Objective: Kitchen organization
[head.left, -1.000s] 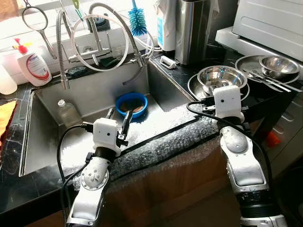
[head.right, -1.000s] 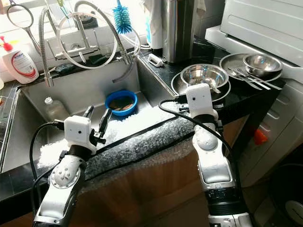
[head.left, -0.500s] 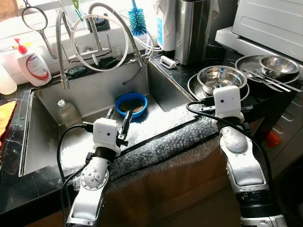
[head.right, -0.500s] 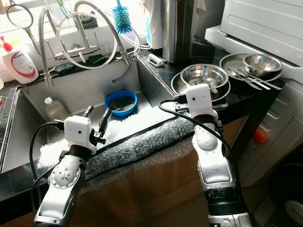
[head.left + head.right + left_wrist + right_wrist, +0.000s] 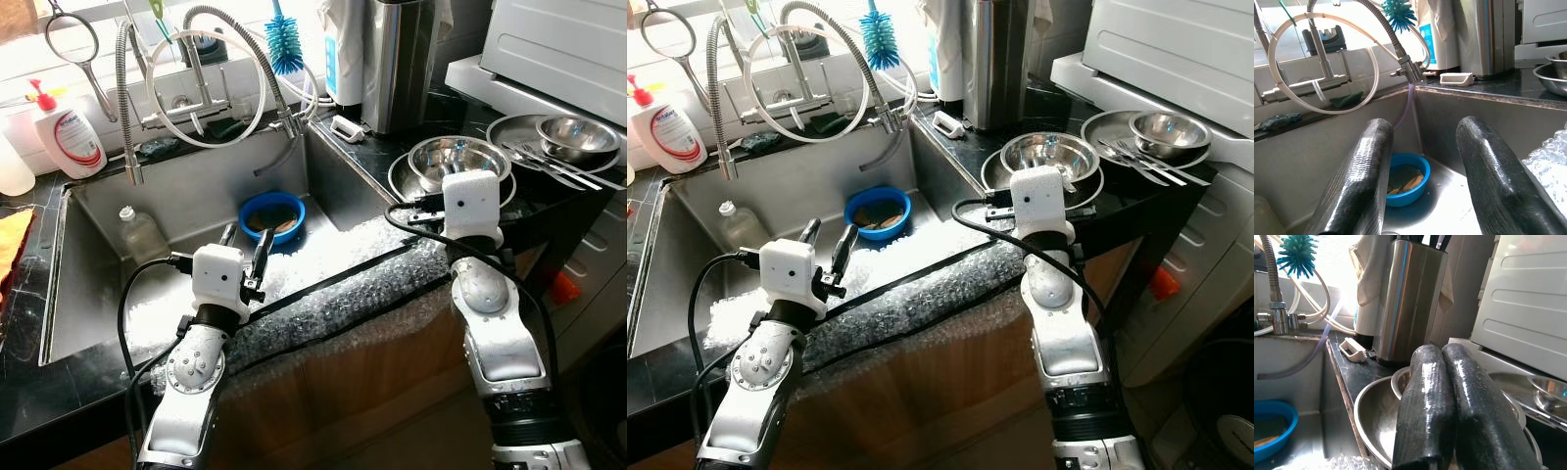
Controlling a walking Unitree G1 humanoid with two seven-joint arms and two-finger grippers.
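Since 1 s ago my right gripper has risen slightly at the steel bowl, fingers pressed together & holding nothing, so I judge a reach is only starting. Bowl's round, mouth up, no real long axis. Left gripper, fingers apart, points at blue bowl in sink.

A black stone table surrounds a steel sink holding a blue bowl and a clear bottle, with stacked steel bowls at three o'clock and a soap bottle at ten o'clock.
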